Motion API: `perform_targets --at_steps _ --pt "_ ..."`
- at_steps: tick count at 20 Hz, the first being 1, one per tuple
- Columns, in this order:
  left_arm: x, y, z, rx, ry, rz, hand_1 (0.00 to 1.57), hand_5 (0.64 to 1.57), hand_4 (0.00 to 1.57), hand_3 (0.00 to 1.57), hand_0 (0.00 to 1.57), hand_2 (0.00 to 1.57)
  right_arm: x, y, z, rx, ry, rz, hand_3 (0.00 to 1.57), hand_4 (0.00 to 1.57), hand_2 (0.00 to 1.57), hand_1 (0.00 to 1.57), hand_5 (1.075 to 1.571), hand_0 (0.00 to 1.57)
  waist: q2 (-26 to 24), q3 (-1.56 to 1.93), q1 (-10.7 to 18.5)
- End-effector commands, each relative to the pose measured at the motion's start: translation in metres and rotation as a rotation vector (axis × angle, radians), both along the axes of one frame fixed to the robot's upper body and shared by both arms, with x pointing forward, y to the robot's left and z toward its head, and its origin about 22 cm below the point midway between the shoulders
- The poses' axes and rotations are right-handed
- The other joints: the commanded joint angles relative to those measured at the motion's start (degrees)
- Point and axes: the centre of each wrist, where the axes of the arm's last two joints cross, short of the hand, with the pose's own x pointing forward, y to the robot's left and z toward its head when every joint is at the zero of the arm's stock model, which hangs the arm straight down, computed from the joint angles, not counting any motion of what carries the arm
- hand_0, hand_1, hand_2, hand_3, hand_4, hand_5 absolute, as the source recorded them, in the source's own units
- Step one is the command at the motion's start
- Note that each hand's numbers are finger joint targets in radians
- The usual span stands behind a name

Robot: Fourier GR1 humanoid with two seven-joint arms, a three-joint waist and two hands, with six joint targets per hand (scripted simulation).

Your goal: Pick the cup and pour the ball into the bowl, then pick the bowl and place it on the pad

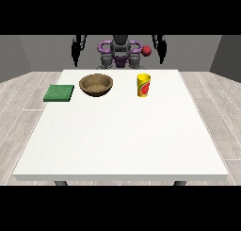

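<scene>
You cannot tell how the fingers lie on either hand: the hand at the view's right (162, 50) and the hand at the view's left (76, 50) both hang at the robot's sides along the frame's top, holding nothing. The yellow cup (143, 85) stands upright right of centre, well apart from both hands. The bowl (96, 84) sits left of it, the green pad (59, 93) further left. Your risk, as I judge it: closing in carelessly could tip the cup and spill its ball, which is hidden from you here.
</scene>
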Motion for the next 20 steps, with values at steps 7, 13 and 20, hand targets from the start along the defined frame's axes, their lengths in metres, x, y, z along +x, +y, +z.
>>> perform_targets --at_steps 7,13,20 --pt "-0.005 -0.004 0.026 -0.170 0.118 0.047 0.00 1.566 0.66 0.00 0.00 0.00 -0.012 0.003 0.030 0.187 0.081 -0.028 0.00 0.87 0.00 0.00 1.533 0.00 -21.55 -0.36 -3.41" --pt "-0.007 -0.033 0.065 -0.205 0.184 0.088 0.00 1.564 0.62 0.00 0.00 0.00 -0.021 0.001 0.074 0.214 0.160 -0.031 0.00 0.86 0.00 0.00 1.531 0.00 -21.42 -0.35 -4.05" --pt "0.017 -0.047 0.093 -0.130 -0.039 0.040 0.00 1.556 0.60 0.00 0.00 0.00 -0.009 0.016 0.118 0.186 -0.075 -0.033 0.00 0.76 0.00 0.00 1.551 0.00 -6.48 -0.36 -3.81"
